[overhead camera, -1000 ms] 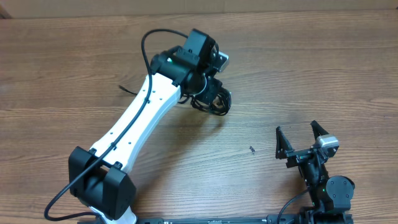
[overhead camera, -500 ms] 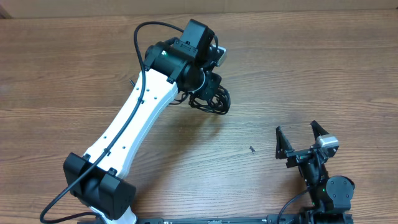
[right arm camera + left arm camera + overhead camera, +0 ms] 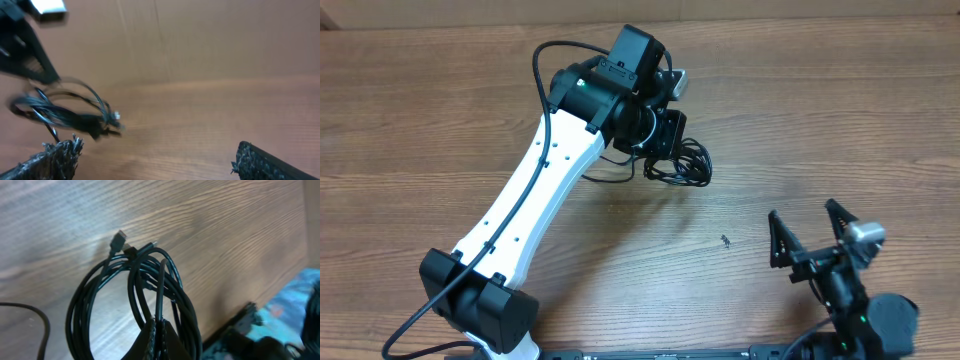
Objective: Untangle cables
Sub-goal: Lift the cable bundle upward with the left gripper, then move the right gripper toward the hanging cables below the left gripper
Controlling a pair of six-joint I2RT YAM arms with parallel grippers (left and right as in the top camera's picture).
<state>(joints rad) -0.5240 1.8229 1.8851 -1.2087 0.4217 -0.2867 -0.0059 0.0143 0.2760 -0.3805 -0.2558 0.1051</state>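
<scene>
The left claw (image 3: 157, 326) is clamped on one strand of the cables (image 3: 131, 287), its jaws meeting with the black cord squeezed between them, and the rest of the bundle spreads out from that grip in several overlapping loops. The step in hand looks like carrying the tangle as one lump, with no separating done yet. The cords are thin, glossy and black, wound into a loose coil, with small plugs (image 3: 117, 239) poking out on the side away from the grip. Whether the coil touches the desk (image 3: 820, 110) I cannot tell. From above it lies around the middle of the desk, somewhat toward the far edge. The right claw (image 3: 803, 213) stands wide apart and empty near the front right corner, well apart from the coil. Next, I judge, it should reach in and take a different loop or a plug end, so the two can draw apart gently.
</scene>
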